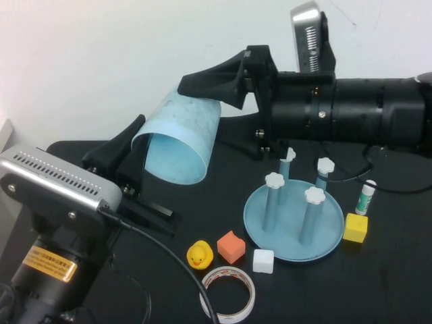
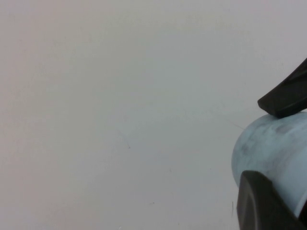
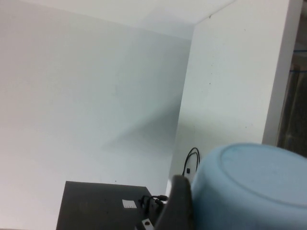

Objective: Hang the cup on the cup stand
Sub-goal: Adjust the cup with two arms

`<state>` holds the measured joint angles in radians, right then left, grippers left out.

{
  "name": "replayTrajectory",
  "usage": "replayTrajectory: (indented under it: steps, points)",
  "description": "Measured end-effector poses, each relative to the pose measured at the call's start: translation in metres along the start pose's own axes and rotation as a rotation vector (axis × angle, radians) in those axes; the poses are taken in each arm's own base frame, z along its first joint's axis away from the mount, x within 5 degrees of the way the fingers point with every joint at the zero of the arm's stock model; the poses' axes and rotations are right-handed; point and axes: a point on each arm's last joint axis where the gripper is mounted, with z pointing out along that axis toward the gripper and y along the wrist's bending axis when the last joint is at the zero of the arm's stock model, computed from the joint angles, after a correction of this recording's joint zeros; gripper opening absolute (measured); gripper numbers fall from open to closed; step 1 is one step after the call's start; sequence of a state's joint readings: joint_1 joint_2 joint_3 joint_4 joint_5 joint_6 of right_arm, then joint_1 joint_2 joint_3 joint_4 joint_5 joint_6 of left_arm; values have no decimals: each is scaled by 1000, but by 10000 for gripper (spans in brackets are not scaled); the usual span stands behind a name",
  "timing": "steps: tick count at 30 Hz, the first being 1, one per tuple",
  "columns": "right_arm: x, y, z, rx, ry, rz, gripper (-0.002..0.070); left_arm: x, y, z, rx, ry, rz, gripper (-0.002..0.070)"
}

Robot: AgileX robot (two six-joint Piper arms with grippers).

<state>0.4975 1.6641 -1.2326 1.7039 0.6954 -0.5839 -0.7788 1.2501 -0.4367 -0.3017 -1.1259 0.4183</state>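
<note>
The light blue cup [image 1: 181,135] hangs tilted in the air above the table's left middle, with its open mouth facing down toward me. My left gripper [image 1: 145,172] is shut on its rim end; one finger [image 2: 261,203] lies against the cup [image 2: 268,148]. My right gripper [image 1: 202,101] reaches in from the right and is open at the base end; one finger [image 3: 178,206] presses the cup's [image 3: 244,191] side. The cup stand [image 1: 287,241], a round blue dish with four white-capped posts, stands on the table right of the cup, under the right arm.
In front of the stand lie a yellow duck [image 1: 200,254], an orange cube [image 1: 231,246], a white cube [image 1: 263,260] and a white tape ring [image 1: 228,295]. A yellow cube [image 1: 356,227] and a glue stick [image 1: 365,197] sit right of the stand.
</note>
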Motion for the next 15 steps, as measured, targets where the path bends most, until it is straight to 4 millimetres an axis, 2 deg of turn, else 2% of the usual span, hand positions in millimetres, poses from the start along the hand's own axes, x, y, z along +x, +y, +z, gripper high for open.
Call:
replayTrajectory:
  steps: [9,12,15]
  points:
    - [1,-2,3,2,5,-13,564,2,0,0,2,15,-2,12]
    - [3,-2,4,-3,22,-33,564,3,-1,0,6,29,-4,72]
    - [5,-3,6,-7,37,-34,564,4,-1,-1,13,43,-4,175]
